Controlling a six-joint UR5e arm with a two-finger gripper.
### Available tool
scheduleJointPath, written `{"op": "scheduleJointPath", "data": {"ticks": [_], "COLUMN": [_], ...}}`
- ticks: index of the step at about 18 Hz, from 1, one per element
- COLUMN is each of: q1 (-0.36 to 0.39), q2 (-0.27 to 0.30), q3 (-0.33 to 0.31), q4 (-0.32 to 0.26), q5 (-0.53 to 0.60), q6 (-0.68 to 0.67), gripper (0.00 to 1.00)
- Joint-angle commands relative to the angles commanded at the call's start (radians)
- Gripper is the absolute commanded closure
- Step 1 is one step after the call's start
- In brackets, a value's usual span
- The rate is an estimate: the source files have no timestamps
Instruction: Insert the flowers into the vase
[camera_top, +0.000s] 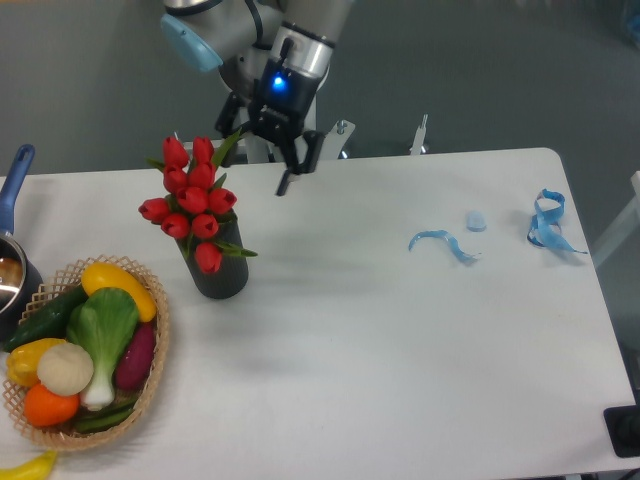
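The flowers (193, 205) stood in the vase (220, 272), red heads bunched above its mouth and one bloom hanging low over the front of the rim. The vase sat upright on the tabletop (380, 350), toward the left side, just beside a wicker basket (155, 345) of vegetables. The hand (262, 152) hung in the air behind and to the right of the bunch, apart from it, its two fingers spread wide and holding nothing; a blue light glowed on its wrist. At the far left edge a pot with a blue handle (14, 180) showed in part. Across the tabletop to the right lay blue ribbon scraps (440, 243), well apart from the vase.
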Motion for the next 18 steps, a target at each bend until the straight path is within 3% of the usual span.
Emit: {"op": "scheduleJointPath", "data": {"ticks": [4,8,13,15,18], "q1": [-0.002,-0.002,-0.006,-0.009,-0.015], "q2": [-0.124,-0.264,-0.402,-0.469,-0.526], "q3": [0.101,0.204,0.266,0.314,0.368], "q4": [0.005,0.002,0.003,0.002,-0.002], "q5": [0.251,0.368,0.567,0.597,0.602], "q6": [0.061,0.095,0.190,0.202,0.203], "gripper": [0.00,0.00,0.00,0.00,0.00]}}
